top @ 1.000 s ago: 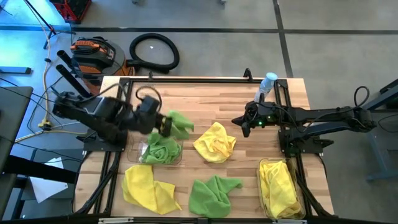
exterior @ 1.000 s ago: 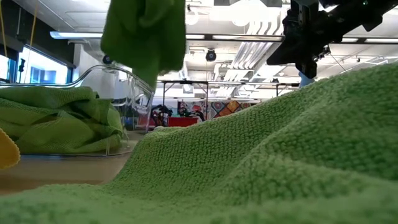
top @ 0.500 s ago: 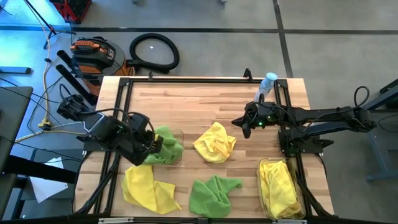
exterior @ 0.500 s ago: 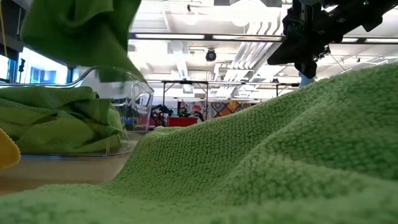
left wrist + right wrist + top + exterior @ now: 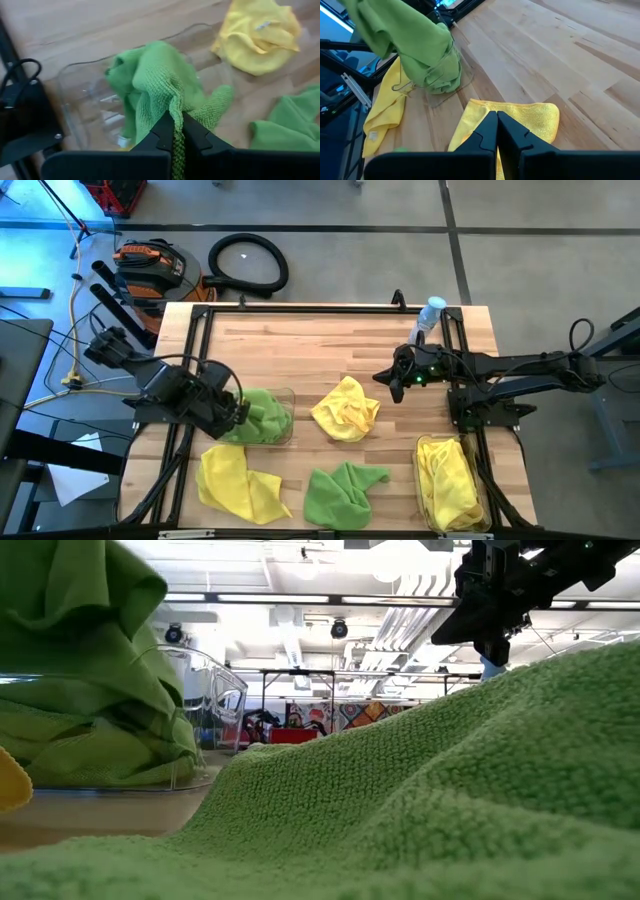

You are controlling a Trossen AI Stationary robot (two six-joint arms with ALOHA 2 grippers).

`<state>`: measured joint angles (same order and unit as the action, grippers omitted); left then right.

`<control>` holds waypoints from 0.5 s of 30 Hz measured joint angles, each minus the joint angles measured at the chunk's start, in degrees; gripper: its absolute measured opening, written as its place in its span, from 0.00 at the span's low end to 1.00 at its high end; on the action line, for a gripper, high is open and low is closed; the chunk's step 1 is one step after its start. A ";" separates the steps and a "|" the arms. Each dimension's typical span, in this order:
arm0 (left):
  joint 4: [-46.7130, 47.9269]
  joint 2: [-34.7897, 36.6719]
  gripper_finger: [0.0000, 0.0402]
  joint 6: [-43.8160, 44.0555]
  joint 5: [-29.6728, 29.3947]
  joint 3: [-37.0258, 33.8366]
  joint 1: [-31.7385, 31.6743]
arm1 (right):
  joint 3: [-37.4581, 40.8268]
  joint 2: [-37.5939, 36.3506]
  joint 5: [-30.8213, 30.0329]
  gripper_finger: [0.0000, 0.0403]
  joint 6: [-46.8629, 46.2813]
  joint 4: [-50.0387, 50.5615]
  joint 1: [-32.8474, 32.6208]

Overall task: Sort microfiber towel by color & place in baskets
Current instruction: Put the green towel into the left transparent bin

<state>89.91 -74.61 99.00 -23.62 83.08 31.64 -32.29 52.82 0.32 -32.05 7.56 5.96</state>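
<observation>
My left gripper [image 5: 238, 412] is shut on a green towel [image 5: 155, 80] over the left clear basket [image 5: 288, 430], which holds other green cloths [image 5: 90, 750]. My right gripper [image 5: 392, 383] hangs shut above the table, just right of a crumpled yellow towel [image 5: 345, 408] and touching nothing. A second yellow towel [image 5: 240, 480] and a green towel [image 5: 345, 492] lie flat near the table's near edge. The right basket [image 5: 420, 480] holds yellow towels [image 5: 450, 480]. My left gripper pinches the green towel between its two fingers at a bunched fold [image 5: 175, 117]. The towel runs forward from the fingers and drapes down into the left basket. Its lower part [image 5: 140, 700] rests on the green cloths there.
A clear water bottle [image 5: 431, 313] stands at the far right corner. Black metal frames [image 5: 200, 360] [image 5: 465, 380] run along both sides of the table. Bare wood [image 5: 320, 345] lies across the far half, between the frames.
My left gripper has carried the green towel from above the basket's far right corner toward the table's left and near edge, and down. The towel hung clear of the basket a second ago; it now drapes into it.
</observation>
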 joint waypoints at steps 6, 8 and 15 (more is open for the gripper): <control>0.15 6.36 0.00 0.99 0.73 -8.73 -3.15 | 0.00 0.00 -0.02 0.00 0.17 0.01 0.00; 0.10 8.94 0.00 0.96 2.16 -10.99 -4.16 | 0.00 0.00 -0.02 0.00 0.17 0.01 0.00; 0.26 15.89 0.00 5.68 2.93 -14.87 -5.16 | 0.00 0.00 -0.02 0.00 -0.34 0.06 0.00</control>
<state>90.17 -58.72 104.68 -20.69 68.21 26.48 -32.29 52.82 0.30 -32.39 7.62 5.96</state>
